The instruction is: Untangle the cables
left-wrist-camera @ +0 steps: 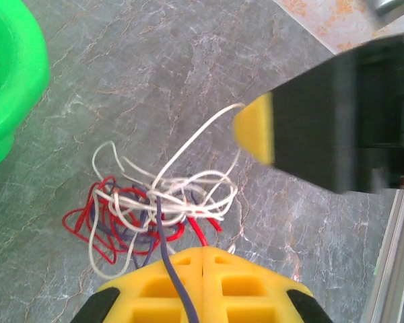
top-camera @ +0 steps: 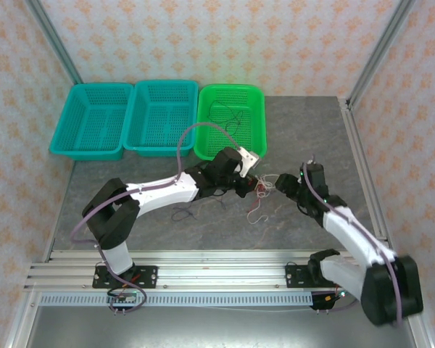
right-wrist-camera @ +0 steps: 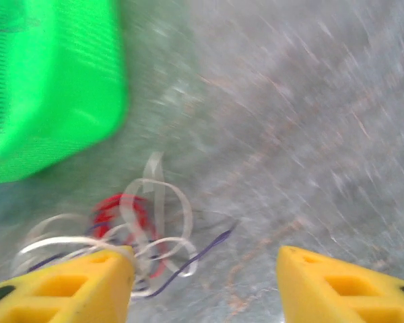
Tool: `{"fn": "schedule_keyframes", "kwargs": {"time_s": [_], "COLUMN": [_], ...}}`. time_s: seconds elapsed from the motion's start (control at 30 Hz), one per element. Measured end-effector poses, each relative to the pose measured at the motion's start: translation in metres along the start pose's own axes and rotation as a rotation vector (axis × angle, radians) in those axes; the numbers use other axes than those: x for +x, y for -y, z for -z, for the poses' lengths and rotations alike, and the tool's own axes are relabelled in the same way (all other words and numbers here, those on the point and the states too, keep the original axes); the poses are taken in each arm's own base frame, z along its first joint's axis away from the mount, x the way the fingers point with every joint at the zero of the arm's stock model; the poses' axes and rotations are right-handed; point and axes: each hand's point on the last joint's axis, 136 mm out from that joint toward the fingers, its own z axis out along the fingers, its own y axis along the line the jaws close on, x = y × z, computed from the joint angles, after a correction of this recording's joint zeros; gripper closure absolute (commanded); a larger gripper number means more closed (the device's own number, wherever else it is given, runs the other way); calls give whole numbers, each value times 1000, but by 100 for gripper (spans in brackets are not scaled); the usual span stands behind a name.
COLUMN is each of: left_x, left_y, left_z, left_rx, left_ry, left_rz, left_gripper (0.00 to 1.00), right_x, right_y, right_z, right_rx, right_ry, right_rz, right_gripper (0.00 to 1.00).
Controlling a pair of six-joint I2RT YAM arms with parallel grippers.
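Observation:
The cables [left-wrist-camera: 155, 202] hang in a knot of red, white and purple-dark loops over the grey table; they also show from above [top-camera: 264, 188] and in the right wrist view [right-wrist-camera: 124, 225]. My left gripper [left-wrist-camera: 203, 250] is shut at the knot's near edge, with a red strand pinched in the seam of its tips and a purple strand running over one finger. From above, the left gripper [top-camera: 248, 185] sits just left of the knot. My right gripper [right-wrist-camera: 205, 272] stands open just right of the knot, nothing between its fingers; from above it [top-camera: 281, 181] is beside the tangle.
A green basket [top-camera: 255, 98] with a thin dark wire in it stands behind the knot, and two teal baskets [top-camera: 80, 148] stand to its left. A loose dark wire [top-camera: 181, 214] and a white strand [top-camera: 257, 214] lie on the table [top-camera: 304, 130] nearer the arms.

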Motion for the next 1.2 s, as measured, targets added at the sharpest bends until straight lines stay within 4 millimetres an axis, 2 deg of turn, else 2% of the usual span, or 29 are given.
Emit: {"fn": "schedule_keyframes", "kwargs": {"time_s": [0.1, 0.2, 0.33, 0.4, 0.53, 0.63, 0.73, 0.83, 0.9, 0.97, 1.07, 1.13, 1.2], "left_x": [0, 1, 2, 7, 21, 25, 28, 32, 37, 40, 39, 36, 34], "left_y": [0, -1, -2, -11, -35, -51, -64, -70, -71, -60, -38, -33, -34], "left_z": [-1, -2, -2, -2, 0, 3, 5, 5, 4, 2, 5, 12, 24], "left_rx": [0, -1, -5, -36, -110, -160, -209, -236, -235, -193, -136, -126, -132], "left_ry": [1, -3, -4, -23, -65, -74, -71, -67, -70, -67, -43, -28, -3], "left_rz": [9, 11, 10, 21, 52, 68, 82, 94, 104, 103, 94, 96, 112], "left_gripper": [100, 100, 100, 100, 100, 100, 100, 100, 100, 100, 100, 100, 100], "right_x": [-5, 5, 27, 32, 37, 37, 40, 53, 64, 72, 65, 56, 46], "right_y": [-32, -54, -55, -56, -70, -78, -85, -89, -86, -81, -76, -67, -57], "right_z": [24, 26, 1, -13, -40, -56, -72, -96, -108, -117, -119, -117, -112], "right_rx": [-140, -231, -241, -242, -273, -292, -320, -338, -325, -288, -221, -155, -83], "right_ry": [102, 133, 100, 85, 63, 77, 79, 23, -8, -24, 7, 36, 64], "right_rz": [147, 292, 454, 517, 634, 667, 659, 596, 561, 523, 458, 408, 349], "right_gripper": [30, 27, 25, 25, 24, 24, 36, 47, 59, 73, 84, 89, 89]}}
